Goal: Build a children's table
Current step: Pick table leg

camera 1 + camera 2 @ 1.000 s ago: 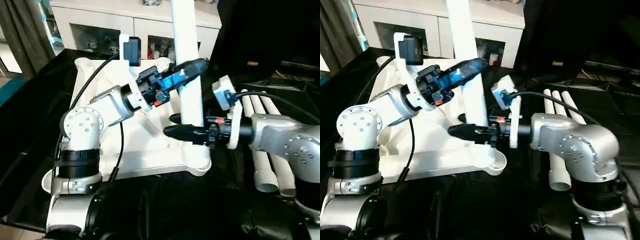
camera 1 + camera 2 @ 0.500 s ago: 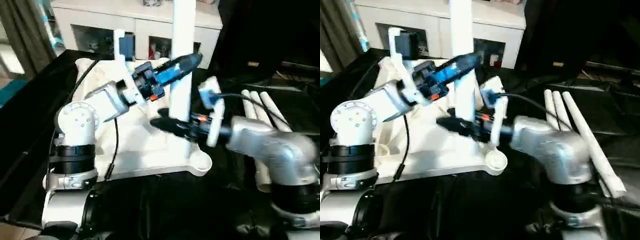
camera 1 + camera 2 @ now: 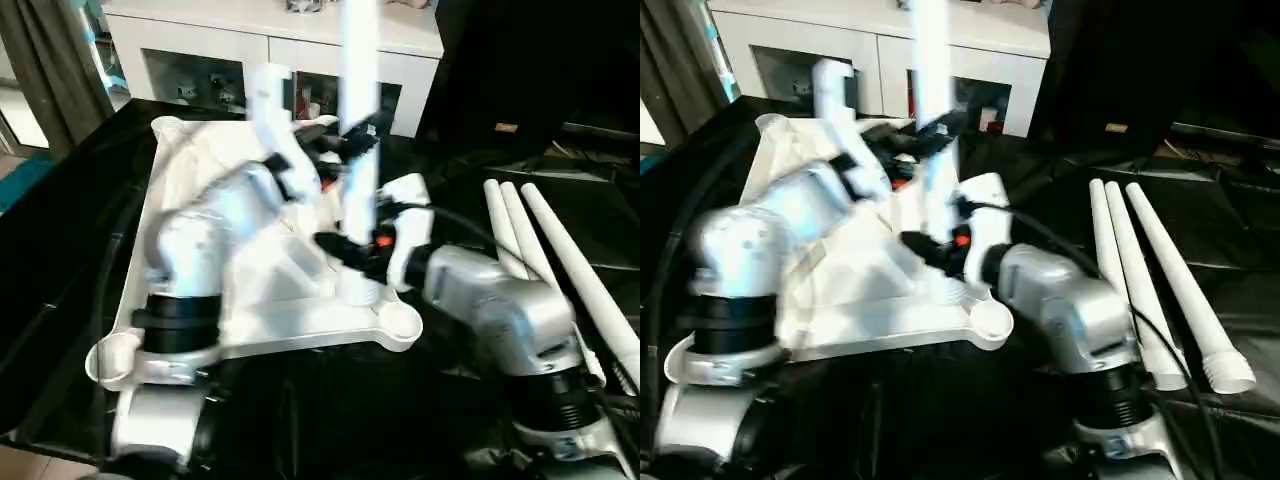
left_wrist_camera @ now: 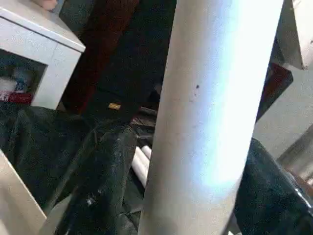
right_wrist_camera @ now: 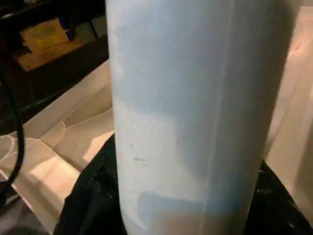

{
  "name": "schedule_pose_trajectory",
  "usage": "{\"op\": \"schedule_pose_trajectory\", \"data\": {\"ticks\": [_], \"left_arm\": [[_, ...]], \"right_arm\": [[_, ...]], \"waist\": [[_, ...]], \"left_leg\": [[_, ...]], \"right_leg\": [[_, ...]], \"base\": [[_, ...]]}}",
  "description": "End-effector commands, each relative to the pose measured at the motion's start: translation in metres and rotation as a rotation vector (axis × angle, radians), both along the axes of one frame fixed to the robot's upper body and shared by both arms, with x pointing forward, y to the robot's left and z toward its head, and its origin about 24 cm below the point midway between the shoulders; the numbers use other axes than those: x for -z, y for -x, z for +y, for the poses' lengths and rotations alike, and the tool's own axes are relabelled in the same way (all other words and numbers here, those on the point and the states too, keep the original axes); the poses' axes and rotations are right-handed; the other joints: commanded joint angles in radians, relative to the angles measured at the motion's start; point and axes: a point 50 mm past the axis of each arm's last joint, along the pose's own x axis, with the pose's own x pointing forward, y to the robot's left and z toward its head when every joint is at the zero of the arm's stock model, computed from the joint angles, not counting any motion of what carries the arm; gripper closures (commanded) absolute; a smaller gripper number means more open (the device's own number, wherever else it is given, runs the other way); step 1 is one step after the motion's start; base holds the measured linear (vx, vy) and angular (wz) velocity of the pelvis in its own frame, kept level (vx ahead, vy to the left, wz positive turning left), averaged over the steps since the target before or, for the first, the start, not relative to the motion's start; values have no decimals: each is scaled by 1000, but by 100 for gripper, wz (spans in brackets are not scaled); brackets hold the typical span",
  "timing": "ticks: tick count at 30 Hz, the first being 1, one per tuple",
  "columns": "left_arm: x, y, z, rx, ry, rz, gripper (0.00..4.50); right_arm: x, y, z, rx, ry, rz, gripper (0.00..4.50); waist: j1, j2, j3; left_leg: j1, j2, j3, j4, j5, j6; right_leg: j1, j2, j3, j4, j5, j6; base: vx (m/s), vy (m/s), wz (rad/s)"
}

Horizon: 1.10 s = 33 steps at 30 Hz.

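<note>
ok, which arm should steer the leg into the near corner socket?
Right, probably. The right end effector grips the leg low, just above its base and beside the empty socket, so it can guide the end in. The left end effector sits higher on the leg, better for steadying.

The upright leg (image 3: 358,150) has shifted along the upturned table top (image 3: 200,250): a second ago its foot stood by the near right corner socket (image 3: 398,322), and now it stands a little further in from that corner. Both arms have swung with it. The right claw (image 3: 340,248) has moved in toward the leg's lower part and now sits at both sides of it, and the left claw (image 3: 345,140) has turned at the wrist, higher on the leg.
</note>
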Motion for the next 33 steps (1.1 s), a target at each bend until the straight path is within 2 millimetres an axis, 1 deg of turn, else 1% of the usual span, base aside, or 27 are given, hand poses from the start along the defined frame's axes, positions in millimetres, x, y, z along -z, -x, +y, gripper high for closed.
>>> {"op": "schedule_pose_trajectory", "data": {"ticks": [1, 3, 5, 7, 8, 9, 11, 13, 14, 15, 16, 17, 18, 19, 20, 21, 22, 23, 25, 26, 28, 29, 32, 33], "left_arm": [[1, 3, -1, -3, 5, 5, 186], [2, 6, -4, 7, 7, 14, 207], [3, 6, -5, -1, 8, 18, 233], [0, 5, -3, -11, 26, 2, 233], [-2, 5, -2, -13, 40, -10, 244], [-2, 5, -2, -12, 40, -11, 249], [-6, 7, -1, 24, 51, -49, 252], [-9, 9, 0, 79, 55, -86, 253], [-9, 11, 0, 99, 56, -96, 254], [-10, 12, 0, 131, 54, -108, 262], [-10, 13, 1, 168, 52, -116, 262], [-10, 14, 1, 203, 48, -126, 265], [-10, 17, 1, 263, 44, -149, 266], [-10, 19, 1, 302, 42, -164, 266], [-12, 24, 3, 413, 66, -207, 267], [-12, 24, 3, 413, 66, -207, 268], [-12, 26, 4, 446, 82, -218, 268], [-13, 30, 7, 544, 106, -230, 268], [-14, 36, 10, 649, 112, -244, 268], [-15, 38, 11, 683, 109, -252, 268], [-15, 38, 11, 706, 106, -251, 268], [-16, 38, 12, 723, 100, -254, 268], [-19, 34, 12, 760, 93, -268, 268], [-19, 34, 11, 769, 99, -271, 268]], "right_arm": [[-6, 0, -4, 20, -2, -45, 263], [-6, 0, -6, 25, 3, -52, 263], [-7, 0, -8, 31, 7, -61, 263], [-10, -2, -10, 59, 18, -89, 263], [-11, -5, -12, 82, 24, -110, 263], [-11, -5, -12, 82, 22, -111, 263], [-14, -4, -12, 57, -67, -79, 193], [-17, -1, -15, 8, -158, -40, 193], [-19, 1, -16, -14, -181, -33, 186], [-19, 3, -18, -55, -190, -31, 159], [-20, 5, -20, -88, -187, -33, 159], [-20, 7, -21, -106, -182, -34, 151], [-20, 9, -24, -133, -187, -24, 144], [-20, 10, -26, -147, -192, -16, 144], [-21, 13, -30, -188, -218, -1, 140], [-21, 13, -30, -188, -218, -1, 140], [-22, 14, -32, -202, -227, 5, 140], [-23, 18, -36, -252, -222, 8, 140], [-24, 23, -41, -309, -220, 6, 140], [-25, 25, -42, -327, -221, 6, 140], [-26, 27, -44, -342, -226, 8, 140], [-27, 30, -45, -366, -231, 13, 140], [-29, 36, -47, -435, -240, 37, 140], [-29, 37, -47, -442, -238, 43, 158]], "waist": [[1, 0, -78], [-1, 1, -78], [-2, 1, -77], [-3, 0, -76], [-3, 4, -77], [-3, 2, -77], [-4, 3, -77], [-6, 3, -77], [-3, 5, -78], [-5, 5, -78], [-4, -1, -79], [0, 3, -80], [0, 3, -80], [2, -1, -78], [2, -1, -76], [2, -1, -76], [0, -1, -76], [-1, -3, -76], [2, -4, -75], [0, -2, -74], [0, -2, -75], [0, -2, -75], [2, 0, -74], [3, -2, -75]], "left_leg": [[6, 55, -20, -71, -4, 17], [6, 57, -20, -71, -9, 16], [7, 55, -19, -71, -15, 17], [6, 54, -19, -71, -20, 20], [6, 55, -20, -71, -17, 17], [7, 55, -20, -71, -18, 16], [7, 55, -20, -71, -20, 22], [6, 55, -20, -72, -27, 23], [9, 55, -20, -71, -30, 27], [8, 56, -20, -71, -24, 28], [9, 55, -19, -71, -15, 34], [10, 54, -17, -69, -1, 41], [10, 54, -17, -69, -1, 41], [8, 54, -18, -71, 3, 50], [9, 51, -16, -71, -8, 51], [9, 51, -16, -71, -8, 51], [7, 55, -17, -71, -8, 47], [8, 55, -16, -71, -14, 45], [10, 53, -15, -72, -23, 44], [9, 56, -16, -73, -24, 40], [9, 56, -16, -72, -23, 40], [11, 57, -16, -72, -27, 42], [11, 56, -15, -72, -28, 41], [11, 57, -15, -72, -32, 38]], "right_leg": [[64, -81, 55, -64, 90, -223], [63, -81, 54, -63, 84, -224], [62, -80, 55, -66, 72, -221], [62, -80, 55, -68, 61, -215], [61, -81, 55, -67, 58, -214], [60, -80, 55, -69, 58, -214], [60, -80, 55, -67, 61, -215], [61, -80, 55, -66, 63, -215], [60, -80, 54, -66, 65, -217], [60, -79, 54, -64, 73, -219], [61, -78, 53, -64, 83, -222], [59, -77, 54, -62, 99, -227], [59, -77, 54, -62, 99, -227], [59, -79, 54, -62, 92, -229], [58, -79, 53, -66, 65, -229], [58, -79, 53, -66, 65, -229], [59, -81, 53, -64, 54, -235], [58, -82, 53, -66, 43, -236], [61, -82, 53, -69, 16, -228], [57, -81, 53, -67, 11, -227], [57, -84, 53, -68, 9, -231], [57, -84, 53, -69, 2, -233], [56, -83, 54, -70, -11, -235], [57, -84, 53, -71, -22, -236]], "base": [[0, 0, 0], [0, 0, 0], [0, 0, 0], [0, 0, 0], [0, 0, 0], [0, 0, 0], [0, 0, 0], [0, 0, 0], [0, 0, 0], [0, 0, 0], [0, 0, 0], [0, 0, 0], [0, 0, 0], [0, 0, 0], [0, 0, 0], [0, 0, 0], [0, 0, 0], [0, 0, 0], [0, 0, 0], [0, 0, 0], [0, 0, 0], [0, 0, 0], [0, 0, 0], [0, 0, 0]]}}
